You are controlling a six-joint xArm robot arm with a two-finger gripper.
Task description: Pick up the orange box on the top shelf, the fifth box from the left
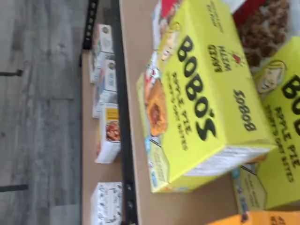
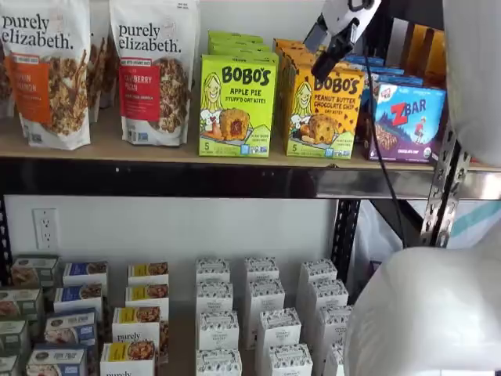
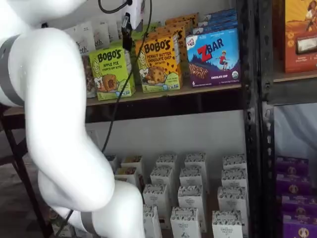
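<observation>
The orange box (image 2: pixel 322 106) stands upright on the top shelf (image 2: pixel 117 149), between a lime-green Apple Pie carton (image 2: pixel 236 106) and a blue ZBAR carton (image 2: pixel 407 121). Both shelf views show it, and more orange cartons stand behind the orange box (image 3: pixel 158 62). My gripper (image 2: pixel 321 69) hangs in front of the orange box's upper left corner, open and holding nothing. Its black fingers (image 3: pixel 127 34) show between the green and orange cartons. In the wrist view green cartons fill much of the right half of the frame and only a sliver of the orange box (image 1: pixel 262 218) shows.
Two granola bags (image 2: pixel 153 70) stand left of the green carton. A black front rail (image 2: pixel 156 178) runs under the board. Several small white cartons (image 2: pixel 262 313) fill the lower shelf. A black upright (image 3: pixel 250 99) stands right of the ZBAR carton. My white arm (image 3: pixel 54 124) blocks much of the left.
</observation>
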